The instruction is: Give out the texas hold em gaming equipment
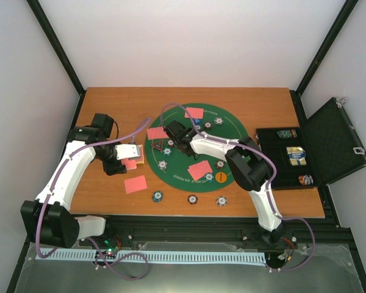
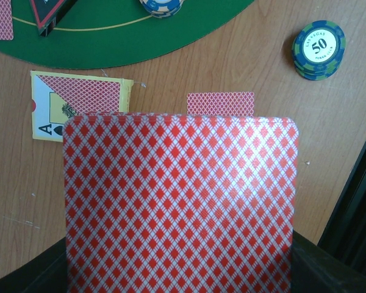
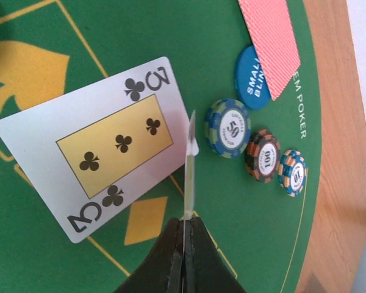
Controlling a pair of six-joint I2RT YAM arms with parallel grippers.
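Note:
My left gripper [image 1: 132,154] hovers over the bare wood left of the mat, holding a red-backed card [image 2: 180,201] that fills the left wrist view and hides the jaws. Beneath it lie a yellow card box [image 2: 79,113] and another red-backed card [image 2: 221,104]. My right gripper [image 3: 184,229] is shut on a card seen edge-on [image 3: 189,159], held above the mat. A face-up three of clubs [image 3: 100,146] lies just left of it. To its right sit three chips marked 50 [image 3: 229,128], 100 [image 3: 262,155] and 10 [image 3: 293,172], a blue blind button [image 3: 250,82] and a red-backed card [image 3: 271,43].
The round green felt mat [image 1: 177,177] carries red-backed cards [image 1: 200,169], chips, an orange button [image 1: 220,177] and a triangular marker [image 2: 49,12]. A card [image 1: 135,184] and three chips [image 1: 192,198] lie near the front edge. An open black case [image 1: 329,146] stands at the right.

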